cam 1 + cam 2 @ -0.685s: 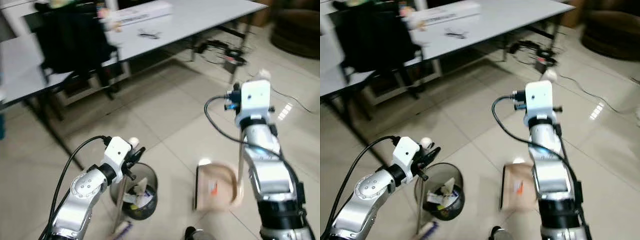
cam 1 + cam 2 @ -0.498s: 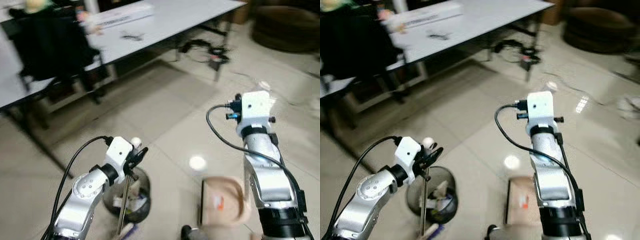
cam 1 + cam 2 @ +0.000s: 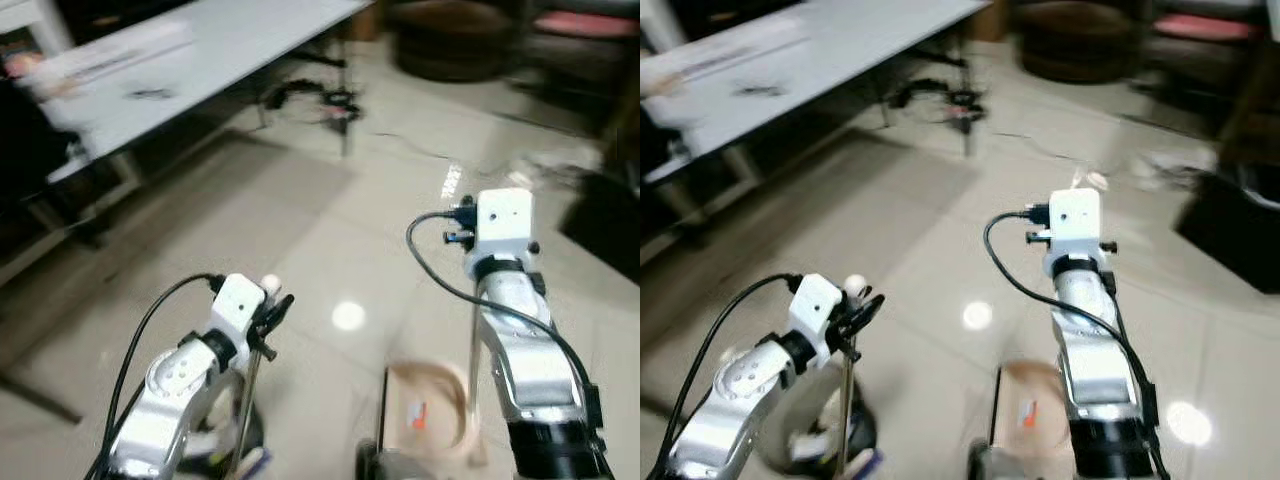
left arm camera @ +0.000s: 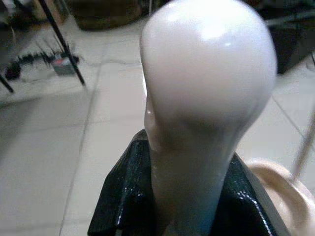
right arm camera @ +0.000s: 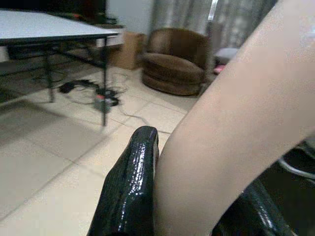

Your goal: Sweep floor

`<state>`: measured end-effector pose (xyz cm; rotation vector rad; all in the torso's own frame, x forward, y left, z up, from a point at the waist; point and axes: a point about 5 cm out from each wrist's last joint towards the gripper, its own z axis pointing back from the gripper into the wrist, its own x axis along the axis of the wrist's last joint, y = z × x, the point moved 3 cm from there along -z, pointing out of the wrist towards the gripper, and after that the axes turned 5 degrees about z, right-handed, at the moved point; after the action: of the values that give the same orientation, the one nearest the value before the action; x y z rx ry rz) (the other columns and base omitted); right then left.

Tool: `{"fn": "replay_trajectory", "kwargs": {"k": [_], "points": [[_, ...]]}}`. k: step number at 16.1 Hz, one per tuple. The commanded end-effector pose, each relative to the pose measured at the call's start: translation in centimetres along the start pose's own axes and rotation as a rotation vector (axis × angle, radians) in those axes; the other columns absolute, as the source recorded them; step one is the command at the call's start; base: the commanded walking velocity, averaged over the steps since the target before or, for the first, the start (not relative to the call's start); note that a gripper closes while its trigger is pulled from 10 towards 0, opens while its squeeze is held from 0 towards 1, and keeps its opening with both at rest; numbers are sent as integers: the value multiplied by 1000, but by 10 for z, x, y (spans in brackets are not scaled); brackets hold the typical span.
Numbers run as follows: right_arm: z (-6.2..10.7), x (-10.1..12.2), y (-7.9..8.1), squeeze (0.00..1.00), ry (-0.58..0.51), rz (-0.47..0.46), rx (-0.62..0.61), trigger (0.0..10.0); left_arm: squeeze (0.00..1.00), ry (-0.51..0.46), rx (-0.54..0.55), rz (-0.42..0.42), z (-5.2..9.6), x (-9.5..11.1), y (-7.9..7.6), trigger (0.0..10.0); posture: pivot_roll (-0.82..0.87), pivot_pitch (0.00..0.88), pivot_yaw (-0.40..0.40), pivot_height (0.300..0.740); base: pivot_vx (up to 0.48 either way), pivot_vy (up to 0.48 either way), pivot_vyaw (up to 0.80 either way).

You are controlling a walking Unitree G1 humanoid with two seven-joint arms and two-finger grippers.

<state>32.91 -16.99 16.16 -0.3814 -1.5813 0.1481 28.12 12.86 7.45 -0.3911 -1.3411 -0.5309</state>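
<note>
Swinging right, the camera now shows more glossy tiled floor, and the long white table slides toward the upper left. Both silver arms reach forward, elbows bent. Left gripper is clamped on the thin broom pole with its white rounded knob, fingers pinching it. Right gripper grips the pale beige dustpan handle; the one beige dustpan sits on the tiles below. One dark waste bin stands behind the left arm; cables and a brown armchair lie beyond.

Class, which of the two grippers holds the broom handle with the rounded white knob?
The left gripper: its broom handle ends in a white knob; the right gripper holds the dustpan handle.
</note>
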Motion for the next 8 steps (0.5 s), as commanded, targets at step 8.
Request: {"fn": "replay_trajectory", "kwargs": {"k": [8], "points": [[-6,25,-3,0,-63,-17,-4,10000,0,-55,70,27,2,10,4,10000,-97,0,65,740,0,0,-800]]}}
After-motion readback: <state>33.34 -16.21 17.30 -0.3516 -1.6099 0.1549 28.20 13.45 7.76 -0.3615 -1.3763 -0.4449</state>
